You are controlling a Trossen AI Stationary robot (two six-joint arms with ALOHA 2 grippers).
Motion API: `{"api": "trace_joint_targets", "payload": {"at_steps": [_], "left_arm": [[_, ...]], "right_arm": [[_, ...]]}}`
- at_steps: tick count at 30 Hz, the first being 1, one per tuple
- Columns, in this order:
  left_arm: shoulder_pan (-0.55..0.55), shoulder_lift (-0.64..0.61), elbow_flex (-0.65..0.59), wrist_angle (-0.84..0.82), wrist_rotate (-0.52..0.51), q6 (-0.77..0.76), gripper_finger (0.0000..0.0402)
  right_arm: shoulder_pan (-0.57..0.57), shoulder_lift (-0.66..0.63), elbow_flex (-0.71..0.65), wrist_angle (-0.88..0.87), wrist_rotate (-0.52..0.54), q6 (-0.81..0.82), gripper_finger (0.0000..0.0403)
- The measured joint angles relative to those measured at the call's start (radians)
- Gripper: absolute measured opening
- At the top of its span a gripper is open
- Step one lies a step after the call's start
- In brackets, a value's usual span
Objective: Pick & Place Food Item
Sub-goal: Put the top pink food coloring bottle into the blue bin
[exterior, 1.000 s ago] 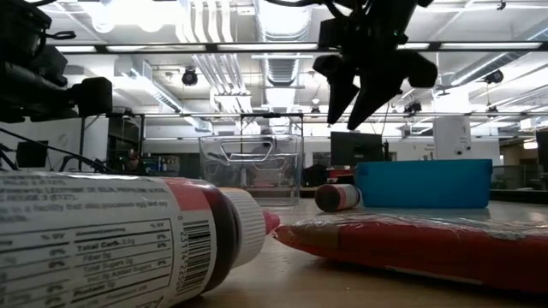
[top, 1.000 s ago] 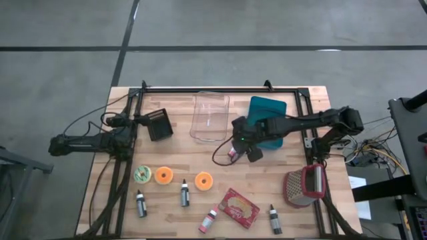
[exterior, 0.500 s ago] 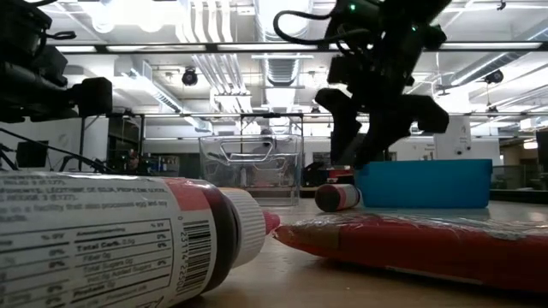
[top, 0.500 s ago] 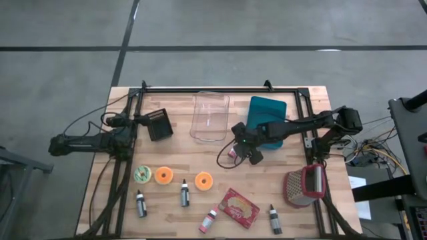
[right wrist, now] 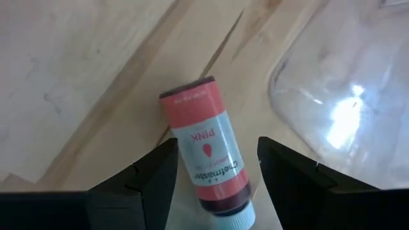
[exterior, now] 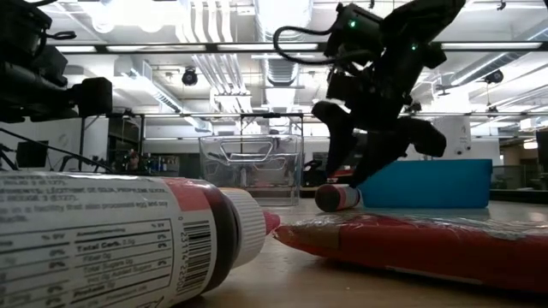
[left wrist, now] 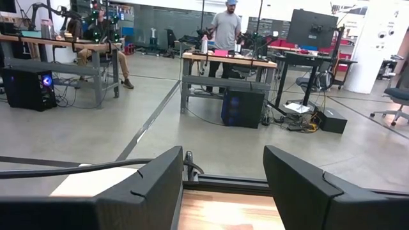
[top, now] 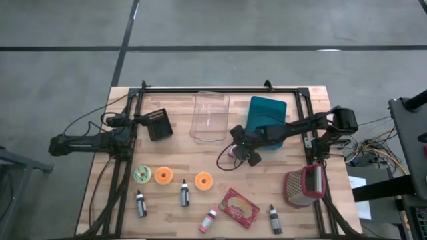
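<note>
Right gripper (right wrist: 214, 176) has descended, jaws spread astride pink bottle (right wrist: 206, 151) beside clear bin (top: 211, 117).

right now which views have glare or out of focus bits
Low view: the near bottle and red packet fill the foreground fairly sharp, and ceiling lights backlight the right gripper into a silhouette. Right wrist view: bright glare on the clear container, while the pink food colouring bottle is readable. High view: evenly lit.
</note>
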Motion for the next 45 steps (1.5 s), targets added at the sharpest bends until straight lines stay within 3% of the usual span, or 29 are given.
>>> {"api": "trace_joint_targets", "payload": {"at_steps": [21,31,39,45], "left_arm": [[0.000,0.001,0.000,0.000,0.000,0.000,0.0223],[0.000,0.001,0.000,0.000,0.000,0.000,0.0223],[0.000,0.001,0.000,0.000,0.000,0.000,0.0223],[0.000,0.001,0.000,0.000,0.000,0.000,0.0223]], "right_arm": [[-0.016,0.101,0.001,0.066,0.008,0.004,0.0212],[-0.015,0.102,0.001,0.072,0.012,0.135,0.0212],[-0.016,0.107,0.001,0.078,0.010,0.132,0.0212],[-0.015,0.107,0.001,0.082,0.007,0.132,0.0184]]}}
